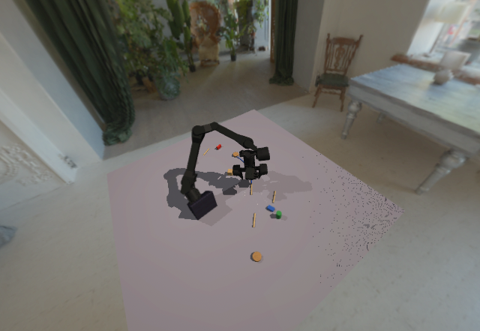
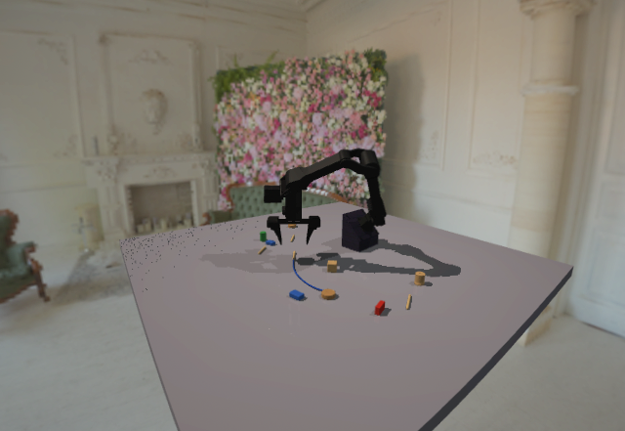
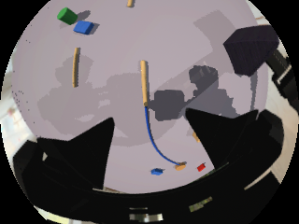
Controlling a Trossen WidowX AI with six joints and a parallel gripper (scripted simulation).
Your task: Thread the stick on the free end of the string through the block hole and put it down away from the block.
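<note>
From left to right in the exterior view, a smooth green cylinder stands near a flat blue brick and a slim loose stick. A tan disc is partly covered by the arm there; another pale stick is cut off in the wrist view.

The matte black gripper hangs above the table, its tapered fingers spread almost fully, with nothing between them. Below is the string's stick, pale wood, lying outside the block. The blue string curves to the round wooden button; a blue piece is near it, hidden from the top.

The wooden block sits on the table, mostly behind a finger in the wrist view; its hole can't be made out. Further right are a glossy red brick, a thin stick and an upright tan cylinder.
</note>
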